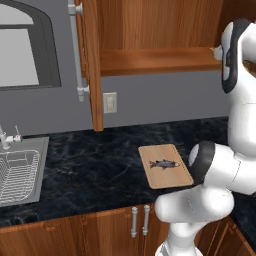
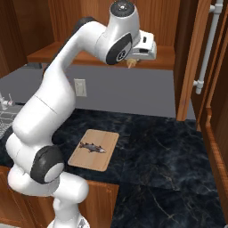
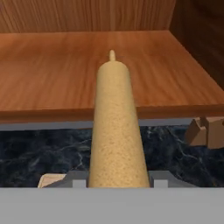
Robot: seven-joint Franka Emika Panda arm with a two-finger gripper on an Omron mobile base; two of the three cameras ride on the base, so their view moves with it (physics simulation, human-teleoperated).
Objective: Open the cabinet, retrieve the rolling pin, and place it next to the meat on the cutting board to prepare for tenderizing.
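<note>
The cabinet (image 1: 150, 30) stands open, with its left door (image 1: 92, 65) and right door (image 2: 196, 58) swung out. In the hand view my gripper (image 3: 118, 180) is shut on the rolling pin (image 3: 116, 122), a light-tan cylinder pointing away over the front edge of the cabinet shelf (image 3: 52, 78). From the right base view the gripper (image 2: 133, 61) hangs at the shelf's front edge, and a tan end of the rolling pin (image 2: 130, 64) shows below it. On the counter below lies the cutting board (image 1: 170, 179) (image 2: 89, 161) with the small grey-brown meat (image 1: 164, 163) (image 2: 92, 147) on it.
Dark marble counter (image 1: 100, 165) runs under the cabinet. A steel sink (image 1: 20, 175) with a faucet (image 1: 7, 137) sits at the left. A wall outlet (image 1: 110, 102) is behind the counter. The right door's bar handle (image 2: 207, 49) juts out near the arm.
</note>
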